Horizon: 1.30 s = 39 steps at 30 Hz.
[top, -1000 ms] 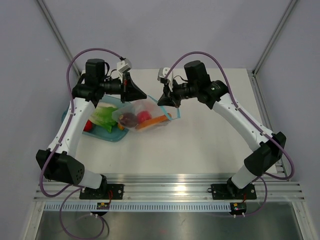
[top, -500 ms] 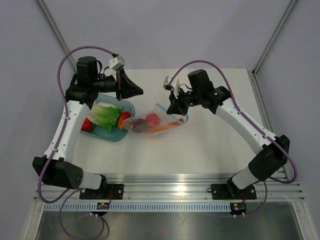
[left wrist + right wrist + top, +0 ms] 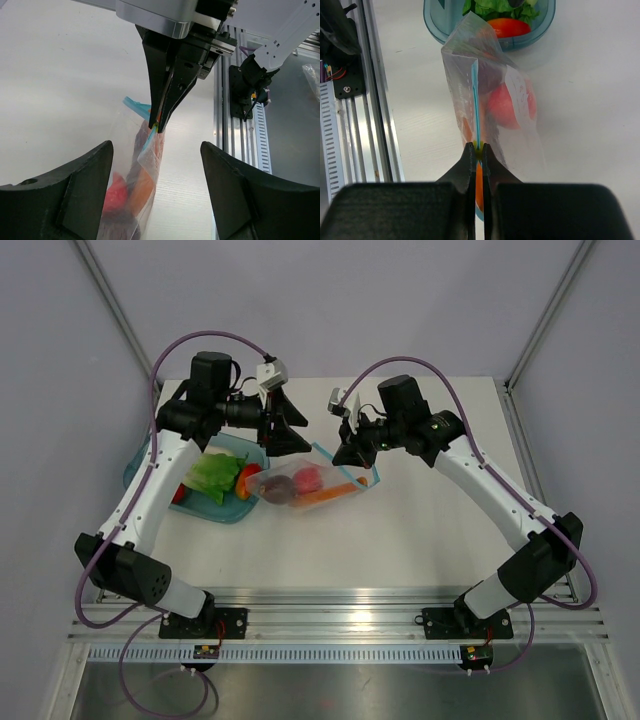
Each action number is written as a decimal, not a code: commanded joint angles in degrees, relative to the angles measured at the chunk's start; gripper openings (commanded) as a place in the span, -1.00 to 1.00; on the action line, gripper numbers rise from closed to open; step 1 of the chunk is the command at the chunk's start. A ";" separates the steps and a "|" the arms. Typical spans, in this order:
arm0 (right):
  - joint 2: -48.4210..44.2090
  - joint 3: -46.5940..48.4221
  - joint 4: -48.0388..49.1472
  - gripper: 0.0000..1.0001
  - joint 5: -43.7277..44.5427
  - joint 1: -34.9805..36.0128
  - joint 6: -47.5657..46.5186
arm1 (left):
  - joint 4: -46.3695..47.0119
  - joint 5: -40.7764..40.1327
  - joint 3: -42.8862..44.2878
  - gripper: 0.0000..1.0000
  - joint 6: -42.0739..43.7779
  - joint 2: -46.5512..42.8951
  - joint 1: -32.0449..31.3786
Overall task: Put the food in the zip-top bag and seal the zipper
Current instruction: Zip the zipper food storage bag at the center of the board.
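The zip-top bag (image 3: 305, 484) hangs from my right gripper above the white table, with red (image 3: 309, 477), orange (image 3: 325, 496) and dark purple (image 3: 278, 489) food inside it. My right gripper (image 3: 350, 453) is shut on the teal zipper (image 3: 475, 100) at the bag's right end. In the right wrist view the fingertips (image 3: 469, 155) pinch the strip, and the red piece (image 3: 507, 107) shows through the plastic. My left gripper (image 3: 285, 430) hovers just behind the bag's left part. It is open and holds nothing. In the left wrist view the bag (image 3: 132, 190) stands between its spread fingers (image 3: 65, 195).
A teal translucent bowl (image 3: 222, 510) stands left of the bag, holding green lettuce (image 3: 212, 473) and a red tomato piece (image 3: 178, 492). The aluminium rail (image 3: 340, 615) with both arm bases runs along the near edge. Bare white table lies right of the bag.
The bag's left end dropped from the left gripper. The left arm swung away, then came back beside the bag and opened. The right gripper shifted right, still pinching the zipper.
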 commanded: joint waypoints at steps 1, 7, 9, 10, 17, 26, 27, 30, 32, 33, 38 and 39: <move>-2.55 2.59 0.79 -1.00 -1.90 -0.16 0.93 | 0.24 -1.52 0.46 0.47 1.97 0.52 -0.53; -2.91 2.85 0.70 -1.00 -2.52 -0.25 1.28 | -0.99 -1.61 0.99 0.45 2.76 2.46 -1.84; -2.99 3.12 0.44 -1.00 -2.52 -0.16 1.28 | -1.26 -1.87 1.08 0.45 3.03 2.89 -2.46; -3.08 3.29 0.44 -1.00 -2.52 -0.16 1.28 | -1.43 -2.13 1.08 0.44 3.20 3.33 -2.63; -3.35 3.21 0.18 -1.00 -2.16 -0.16 1.11 | -3.54 -1.87 1.87 0.36 4.17 5.27 -3.69; -2.38 4.87 -0.87 -1.00 -2.07 -0.17 0.84 | -4.60 0.06 2.48 -0.29 4.35 6.94 -4.48; -2.21 5.22 -1.14 -1.00 -2.08 -0.16 0.84 | -4.69 0.24 2.74 -0.99 4.35 7.38 -4.57; -1.68 6.46 -1.93 -1.00 -1.90 -0.17 0.76 | -5.04 -0.37 3.63 -1.00 3.73 7.82 -4.66; -1.59 6.90 -2.28 -1.00 -1.46 -0.25 0.49 | -3.03 -2.65 2.76 -1.00 3.12 7.12 -4.66; -1.68 6.90 -2.46 -1.00 -1.20 -0.17 0.41 | -2.06 -3.53 2.23 -1.00 2.59 6.68 -4.57; -2.47 5.14 -3.34 -1.00 0.12 -0.16 -0.03 | 7.68 -5.92 -2.69 -1.00 -0.83 3.95 -3.96; -2.55 4.70 -3.43 -1.00 0.38 -0.25 -0.03 | 9.27 -5.91 -4.44 -1.00 -2.58 3.78 -3.52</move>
